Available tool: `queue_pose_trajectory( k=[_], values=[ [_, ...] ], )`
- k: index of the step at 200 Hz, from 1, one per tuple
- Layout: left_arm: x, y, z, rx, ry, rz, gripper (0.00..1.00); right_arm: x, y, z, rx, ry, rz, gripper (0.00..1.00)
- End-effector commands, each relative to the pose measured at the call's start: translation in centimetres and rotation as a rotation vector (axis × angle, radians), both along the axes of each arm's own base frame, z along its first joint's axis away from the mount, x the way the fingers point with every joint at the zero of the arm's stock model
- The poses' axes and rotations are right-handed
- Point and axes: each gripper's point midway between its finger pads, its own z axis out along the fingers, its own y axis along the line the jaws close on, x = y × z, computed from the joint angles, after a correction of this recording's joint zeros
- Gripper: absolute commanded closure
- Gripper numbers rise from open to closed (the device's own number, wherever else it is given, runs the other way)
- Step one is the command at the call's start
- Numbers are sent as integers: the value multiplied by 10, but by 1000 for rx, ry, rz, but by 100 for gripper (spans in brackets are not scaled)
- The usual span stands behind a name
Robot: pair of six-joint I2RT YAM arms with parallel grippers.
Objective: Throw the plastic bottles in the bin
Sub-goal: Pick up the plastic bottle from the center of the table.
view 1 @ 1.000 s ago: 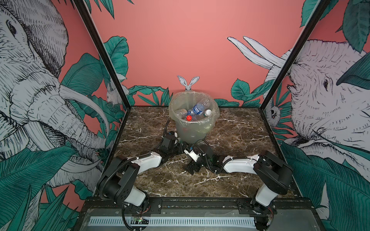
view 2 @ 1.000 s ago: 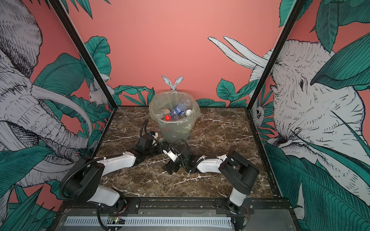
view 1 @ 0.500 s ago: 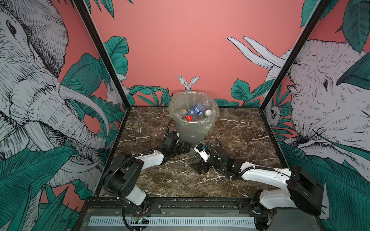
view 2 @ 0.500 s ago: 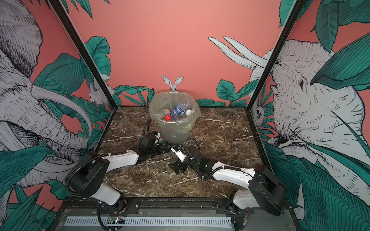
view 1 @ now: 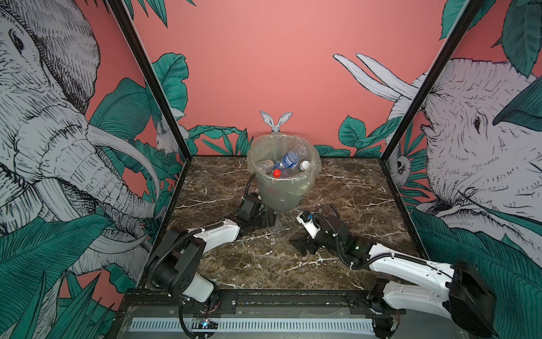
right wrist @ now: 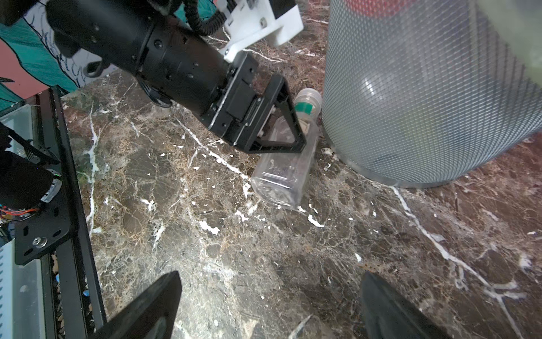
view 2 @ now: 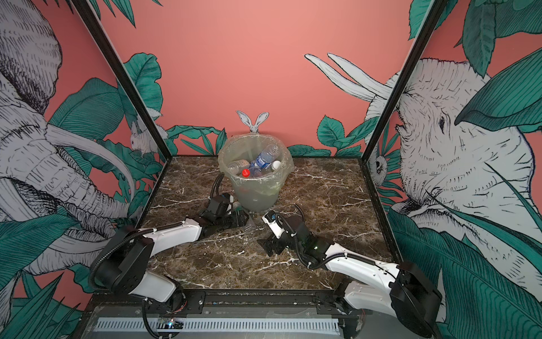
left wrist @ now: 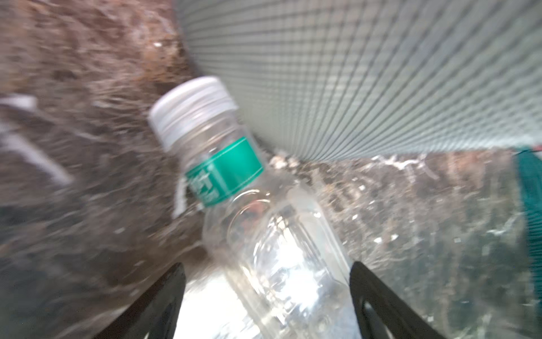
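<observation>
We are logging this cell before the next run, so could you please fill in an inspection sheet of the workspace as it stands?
Surface: dark marble table, with white veins and small white flecks.
Job's things: bin upright at the back, lined with a bag, several bottles inside; one clear bottle with a white cap and green neck band lies on the table, cap end by the bin's base.
Clutter: nothing seen.
Grippers: left gripper straddles the lying bottle, fingers either side, grip not confirmed; right gripper open, empty, over bare table.
Cables: black hoses run along both arms.
Surroundings: pink walls printed with elephants, leaves and a rabbit; black frame posts.
</observation>
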Motion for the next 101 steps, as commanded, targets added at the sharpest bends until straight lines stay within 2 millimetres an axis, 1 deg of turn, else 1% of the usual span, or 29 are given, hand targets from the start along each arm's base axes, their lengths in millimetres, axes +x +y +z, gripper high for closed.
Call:
queue_pose_trajectory(
  k=[1, 21, 35, 69, 101],
  values=[
    [-15, 25, -10, 174, 47, -31, 12, 4, -7, 2, -15, -22, -16, 3],
    [-21, 29, -13, 193, 61, -46, 12, 4, -8, 3, -12, -22, -18, 3],
    [-24, 31, -12, 192, 58, -48, 13, 3, -9, 5, -9, -24, -20, 3],
    [-23, 41, 4, 237, 2, -50, 17, 3, -16, 4, -30, -33, -34, 3],
    [-17, 29, 23, 152, -88, -61, 16, 5, -25, 6, -39, -36, -50, 3]
  ],
)
